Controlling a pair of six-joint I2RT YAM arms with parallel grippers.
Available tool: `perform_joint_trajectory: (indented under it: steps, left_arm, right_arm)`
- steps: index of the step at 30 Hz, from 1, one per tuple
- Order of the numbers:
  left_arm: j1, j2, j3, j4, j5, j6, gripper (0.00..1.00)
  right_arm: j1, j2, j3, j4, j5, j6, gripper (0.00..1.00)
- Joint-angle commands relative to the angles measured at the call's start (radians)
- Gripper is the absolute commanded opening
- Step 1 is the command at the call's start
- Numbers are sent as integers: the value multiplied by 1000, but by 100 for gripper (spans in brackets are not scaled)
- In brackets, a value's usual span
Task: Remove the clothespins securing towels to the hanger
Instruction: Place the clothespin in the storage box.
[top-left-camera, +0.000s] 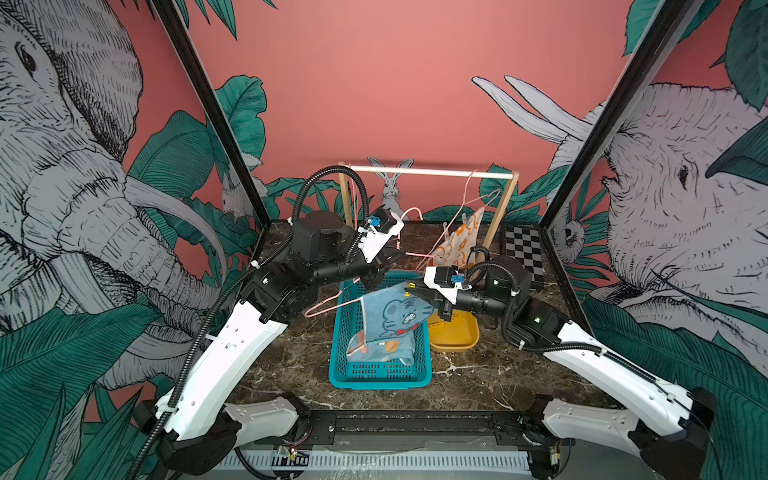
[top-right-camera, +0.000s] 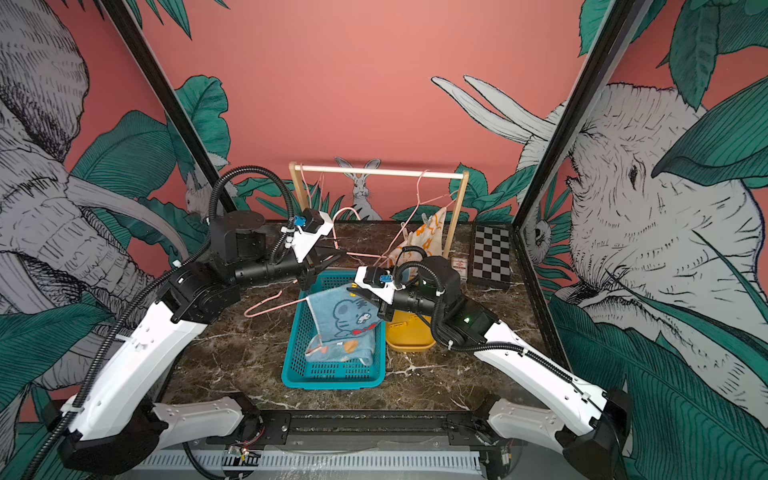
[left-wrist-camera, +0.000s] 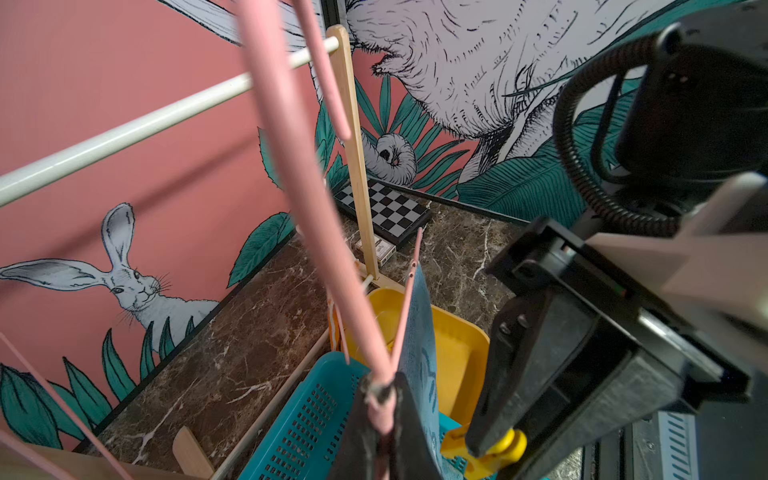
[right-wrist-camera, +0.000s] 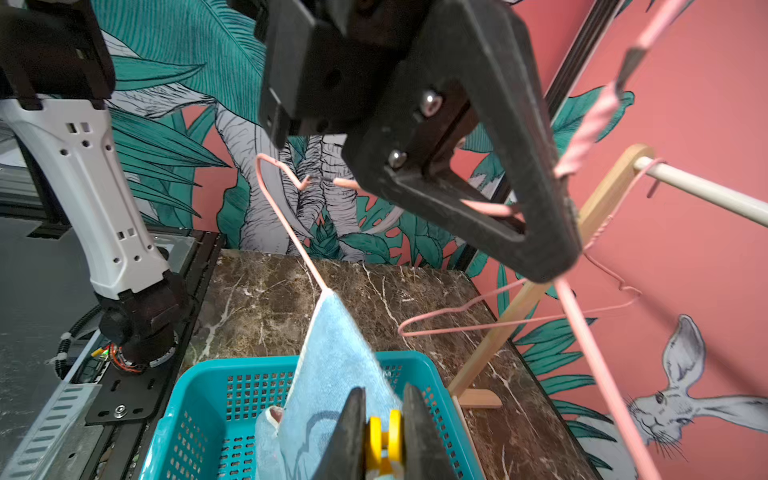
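Presently the nearly closed right gripper (right-wrist-camera: 384, 409) pinches the bright yellow plastic clothespin (right-wrist-camera: 384, 442) on the blue tiger-print towel (top-left-camera: 395, 316), hung from the thin pink wire hanger (left-wrist-camera: 309, 166) clamped tight in the left gripper (left-wrist-camera: 380, 399); pulling before it springs open could wrench the hanger loose.

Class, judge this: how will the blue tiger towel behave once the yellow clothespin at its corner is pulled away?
Probably floppy: the blue tiger towel sags in folds from the pink hanger. Likely light, since one small yellow clothespin pins that corner. It would probably slide into the teal basket below.
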Motion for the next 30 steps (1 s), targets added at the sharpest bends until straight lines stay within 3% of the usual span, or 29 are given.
perform_joint_trajectory:
  steps: [1,17,30]
  left_arm:
    - [0,-43,11,0,-19,14,0]
    - [0,-57,13,4,-34,22,0]
    - [0,-79,3,9,-49,19,0]
  right_arm:
    - [3,-47,-32,18,63,14,15]
    - [-31,-252,-241,-63,363,88,15]
    - [-174,-272,-456,29,427,282,16]
